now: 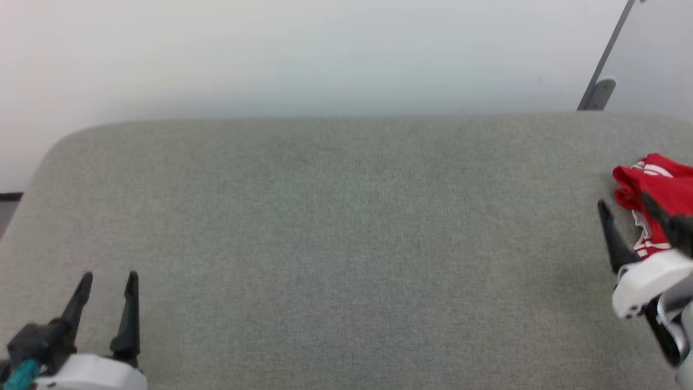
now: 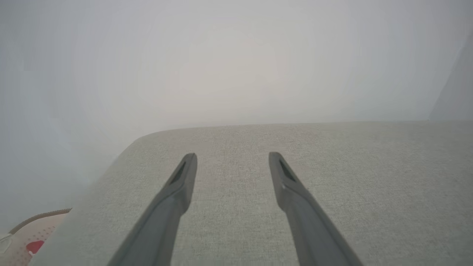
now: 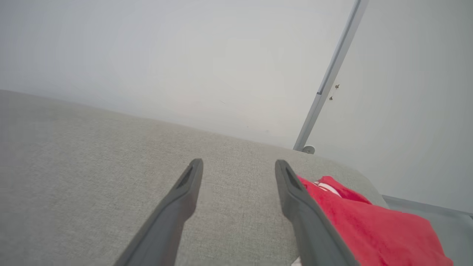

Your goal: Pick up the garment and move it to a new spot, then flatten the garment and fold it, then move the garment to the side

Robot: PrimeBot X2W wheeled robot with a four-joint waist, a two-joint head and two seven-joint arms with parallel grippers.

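The garment (image 1: 663, 187) is a bunched bright red shirt with red-and-white striped trim, lying at the far right edge of the grey cloth-covered surface (image 1: 346, 216); part of it is cut off by the picture's edge. My right gripper (image 1: 622, 201) is open at its left side. One finger overlaps the red cloth and the other stands over bare surface. In the right wrist view the garment (image 3: 369, 225) lies right of the gripper (image 3: 239, 162), with nothing between the fingers. My left gripper (image 1: 109, 276) is open and empty at the lower left, over bare surface (image 2: 232, 156).
A pale wall rises behind the surface, whose far left corner is rounded. A grey metal post with a bracket (image 1: 598, 92) stands at the back right. A pale pinkish thing with a red patch (image 2: 33, 236) lies below the surface's left edge.
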